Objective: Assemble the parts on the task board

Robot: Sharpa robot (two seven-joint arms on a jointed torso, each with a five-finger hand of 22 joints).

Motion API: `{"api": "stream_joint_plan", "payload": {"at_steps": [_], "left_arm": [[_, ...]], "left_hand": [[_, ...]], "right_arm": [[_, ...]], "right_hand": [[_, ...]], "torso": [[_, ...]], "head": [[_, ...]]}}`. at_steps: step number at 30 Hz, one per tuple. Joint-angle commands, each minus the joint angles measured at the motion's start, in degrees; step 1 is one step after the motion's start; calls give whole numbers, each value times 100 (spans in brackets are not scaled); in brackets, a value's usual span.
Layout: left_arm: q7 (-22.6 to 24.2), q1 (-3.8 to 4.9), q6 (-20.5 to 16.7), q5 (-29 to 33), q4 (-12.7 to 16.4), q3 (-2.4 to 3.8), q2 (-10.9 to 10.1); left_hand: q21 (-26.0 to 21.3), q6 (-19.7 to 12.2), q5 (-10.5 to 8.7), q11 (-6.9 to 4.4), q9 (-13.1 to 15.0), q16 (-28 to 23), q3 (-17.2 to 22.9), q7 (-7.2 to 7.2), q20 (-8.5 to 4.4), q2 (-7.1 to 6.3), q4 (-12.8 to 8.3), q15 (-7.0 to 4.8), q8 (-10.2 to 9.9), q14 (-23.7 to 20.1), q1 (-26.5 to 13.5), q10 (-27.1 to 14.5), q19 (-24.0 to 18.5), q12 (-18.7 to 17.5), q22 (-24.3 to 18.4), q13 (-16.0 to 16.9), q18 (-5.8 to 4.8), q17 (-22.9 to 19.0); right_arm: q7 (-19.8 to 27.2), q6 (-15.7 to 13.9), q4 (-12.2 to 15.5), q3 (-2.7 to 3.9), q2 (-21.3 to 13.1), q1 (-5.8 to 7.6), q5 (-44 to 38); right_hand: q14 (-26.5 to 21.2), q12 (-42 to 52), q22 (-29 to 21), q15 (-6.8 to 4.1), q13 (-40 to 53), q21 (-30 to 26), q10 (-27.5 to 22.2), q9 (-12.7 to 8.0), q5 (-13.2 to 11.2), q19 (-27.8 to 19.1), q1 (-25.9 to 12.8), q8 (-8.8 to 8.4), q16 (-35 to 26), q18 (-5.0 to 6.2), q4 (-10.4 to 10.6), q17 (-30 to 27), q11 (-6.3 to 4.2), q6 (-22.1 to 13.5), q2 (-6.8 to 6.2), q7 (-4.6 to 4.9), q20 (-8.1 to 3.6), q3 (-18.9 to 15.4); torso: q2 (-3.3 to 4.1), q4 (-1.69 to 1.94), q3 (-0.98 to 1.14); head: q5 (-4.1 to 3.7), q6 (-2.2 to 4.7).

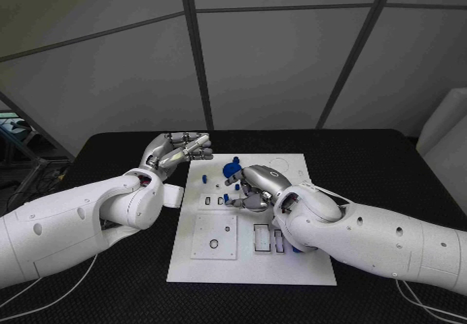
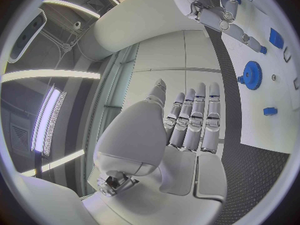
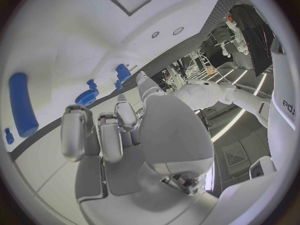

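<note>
Head view first. Left hand (image 1: 178,151) at ten o'clock off the board (image 1: 253,263), just past its far left corner, palm sideways, holding nothing. Left wrist view: fingers (image 2: 194,120) straight, side by side, slightly apart, nothing in them. Board mid-table, white, long side running twelve to six. Blue gear (image 1: 233,168) near the board's far edge, about eleven o'clock from centre. Small blue parts (image 1: 205,177) just beside the gear, toward nine o'clock; small, hard to tell apart. Right hand (image 1: 255,187) over the board's middle, knuckles up, fingers curled down around small blue pieces; cannot tell whether gripping one. Right wrist view: fingers (image 3: 111,135) bent inward above the white plate, gear (image 3: 86,97) and a long blue bar (image 3: 22,105) lying beyond them. Slots (image 1: 268,237) at five o'clock on the board, beside the right forearm.
</note>
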Motion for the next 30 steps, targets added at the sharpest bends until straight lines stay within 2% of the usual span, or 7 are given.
{"api": "stream_joint_plan", "payload": {"at_steps": [1, 7, 15, 17, 19, 23, 30], "left_arm": [[-14, 9, 108, -32, -15, 6, -4], [-152, 9, 440, -316, -141, 6, -19], [-1213, 28, 1308, -1462, -338, 13, -134], [-1604, 44, 1629, -1939, -342, 16, -171], [-1980, 74, 1912, -2280, -329, 17, -180], [-2755, 184, 2233, -2981, -307, 19, -137], [-4204, 445, 2489, -4333, -349, 13, 98]], "left_hand": [[-28, 1, -37, 36, -8, -22, 2, 41, 2, 28, -38, 20, -35, 15, 7, 4, 41, -24, -6, -7, 37, 6], [85, 21, -12, 18, -1, 67, -211, 21, -48, -131, 132, -34, -62, 303, -374, -24, 289, -79, 29, -1, 49, 99], [1195, 621, -9, -452, 112, 1304, -175, -309, -671, 32, 180, -653, 179, 2377, -333, 1145, 1996, 450, 556, 344, 55, 1050], [1815, 828, 0, -619, 156, 3016, -114, -468, -880, 75, 265, -831, 247, 2650, -350, 1550, 2435, 645, 1029, 510, 16, 2662], [3162, 935, 9, -698, 187, 4829, -31, -539, -969, 56, 324, -903, 244, 2671, -304, 1759, 2699, 804, 2621, 727, -206, 4477], [4735, 986, -71, -800, 275, 6686, -74, -589, -1021, -78, 473, -951, 218, 2718, -422, 2043, 2945, 1367, 4561, 1300, -433, 6430], [5862, 948, -71, -867, 775, 7873, -573, -724, -1060, -4, 974, -987, 715, 2839, -1052, 1675, 3032, 4856, 5985, 4617, -568, 7691]], "right_arm": [[336, -456, 137, 4, -95, 7, 34], [865, -217, 459, 79, -485, 49, 663], [1435, 144, 736, 302, -1138, 321, 2420], [1560, 205, 753, 322, -1328, 441, 2980], [1701, 338, 731, 333, -1480, 544, 3510], [2006, 563, 613, 344, -1702, 679, 4408], [2309, 716, 318, 350, -1852, 761, 5069]], "right_hand": [[507, -11, 82, 53, -3, -32, -17, 4, -34, -2, 45, 22, -18, 2, -3, 1139, 7, -49, -40, 4, 55, -31], [447, -63, -256, 47, -64, -219, -80, 17, 49, -205, 197, 77, -138, 76, 0, 910, 1, -16, 41, -6, 57, -25], [105, -699, -1602, -29, -693, -1103, -624, 53, 353, -970, 387, 291, -928, 344, -32, -268, -74, 163, 203, -75, -21, -4], [-4, -1101, -2073, -56, -1090, -1449, -908, 60, 396, -1209, 407, 362, -1236, 424, -28, -645, -95, 217, 227, -95, -37, 0], [-214, -1979, -2899, -80, -1924, -2074, -1442, 68, 432, -1658, 436, 433, -1764, 570, -11, -1231, -130, 305, 261, -124, -59, 34], [-1537, -4219, -4471, -71, -3857, -3761, -1510, 37, 506, -2763, 518, 429, -4609, 749, 161, -3715, -74, 571, 185, -216, -19, 358], [-1170, -5550, -4942, -42, -5216, -4404, -815, 4, 530, -2357, 600, 307, -5735, 741, 141, -4089, -127, 908, 106, -217, -19, 711]], "torso": [[-8, 8, -7], [-47, -3, -12], [-154, -44, 3], [-202, -62, 3], [-237, -67, -4], [-314, -63, -1], [-424, -59, 35]], "head": [[0, 21], [28, 30], [101, 3], [94, -14], [93, -34], [103, -81], [122, -167]]}}
